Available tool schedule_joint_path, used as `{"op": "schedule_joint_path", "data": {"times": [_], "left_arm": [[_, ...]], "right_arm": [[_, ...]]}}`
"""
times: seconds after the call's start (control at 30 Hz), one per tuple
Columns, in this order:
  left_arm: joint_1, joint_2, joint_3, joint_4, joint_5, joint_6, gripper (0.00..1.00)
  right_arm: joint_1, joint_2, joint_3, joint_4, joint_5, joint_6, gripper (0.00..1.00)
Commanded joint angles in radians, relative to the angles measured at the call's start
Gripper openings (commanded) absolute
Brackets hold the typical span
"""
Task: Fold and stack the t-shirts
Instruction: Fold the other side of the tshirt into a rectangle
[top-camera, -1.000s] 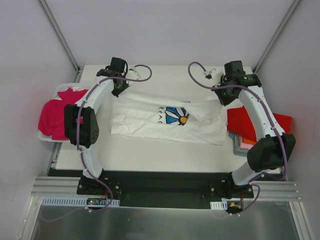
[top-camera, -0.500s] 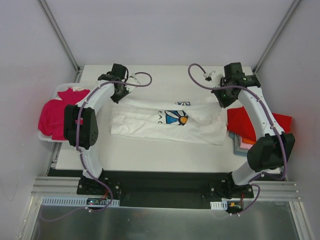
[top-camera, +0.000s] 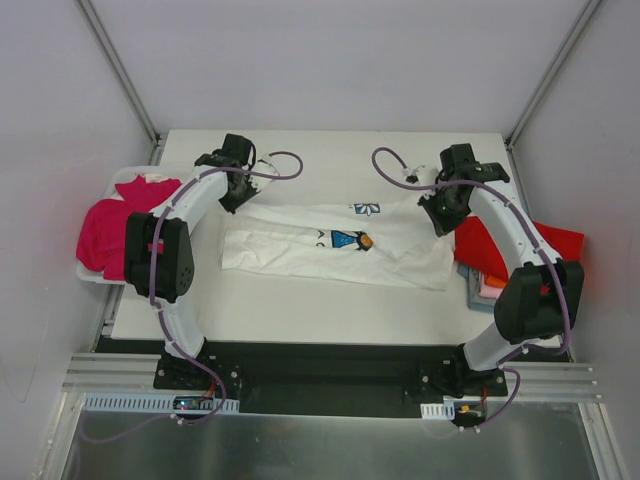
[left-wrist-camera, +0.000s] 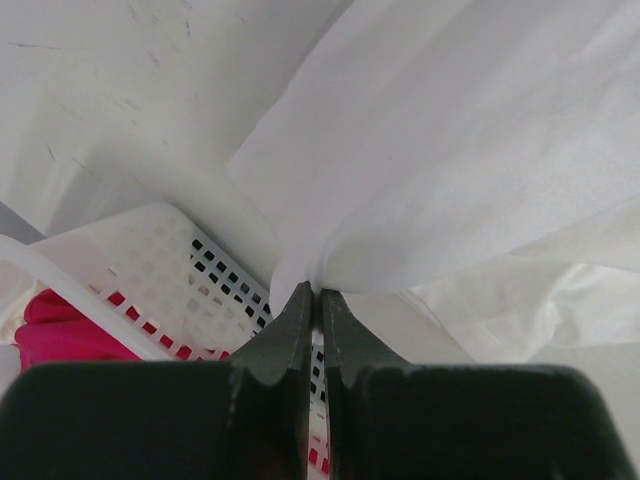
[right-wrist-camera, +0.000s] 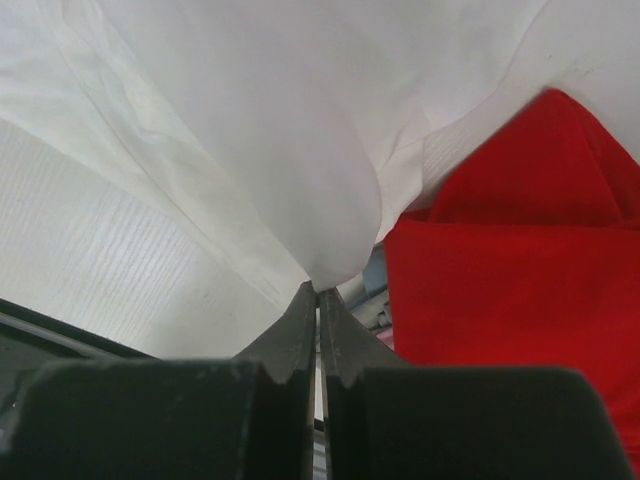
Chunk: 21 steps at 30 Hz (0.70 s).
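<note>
We've carried the tee's far edge nearward over its print, left gripper and right gripper each pinching a corner; the fold seems half done.

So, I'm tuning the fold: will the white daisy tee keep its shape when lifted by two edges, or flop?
Probably floppy: the white tee drapes and creases between the left gripper and right gripper. Likely light: tiny pinches of cloth carry it.
</note>
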Motion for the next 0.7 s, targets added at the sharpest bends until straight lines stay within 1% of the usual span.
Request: {"op": "schedule_joint_path", "data": {"times": [0.0,0.2,0.37,0.47,0.5,0.6,0.63,0.67], "left_arm": [[0.007,-0.033,-0.012,-0.01,0.005,0.006,0.0],[-0.001,-0.027,-0.029,-0.008,0.002,0.006,0.0],[-0.005,-0.031,-0.04,-0.008,0.02,-0.005,0.0],[-0.005,-0.044,-0.06,-0.005,0.037,-0.01,0.13],[-0.005,-0.051,-0.066,-0.004,0.04,-0.011,0.16],[-0.005,-0.064,-0.069,-0.004,0.061,-0.016,0.3],[-0.005,-0.068,-0.069,-0.001,0.067,-0.017,0.33],[-0.005,-0.073,-0.066,-0.001,0.074,-0.025,0.39]], "right_arm": [[0.005,0.01,-0.02,0.006,-0.014,0.008,0.01],[0.01,0.012,-0.003,-0.013,-0.017,0.008,0.01],[0.017,0.014,-0.046,0.003,0.004,0.01,0.01],[0.025,-0.005,-0.095,0.026,0.014,0.013,0.24],[0.034,-0.009,-0.117,0.029,0.017,0.019,0.31],[0.056,-0.031,-0.134,0.034,0.026,0.026,0.46],[0.062,-0.037,-0.141,0.036,0.029,0.032,0.55],[0.065,-0.049,-0.141,0.033,0.03,0.036,0.59]]}}
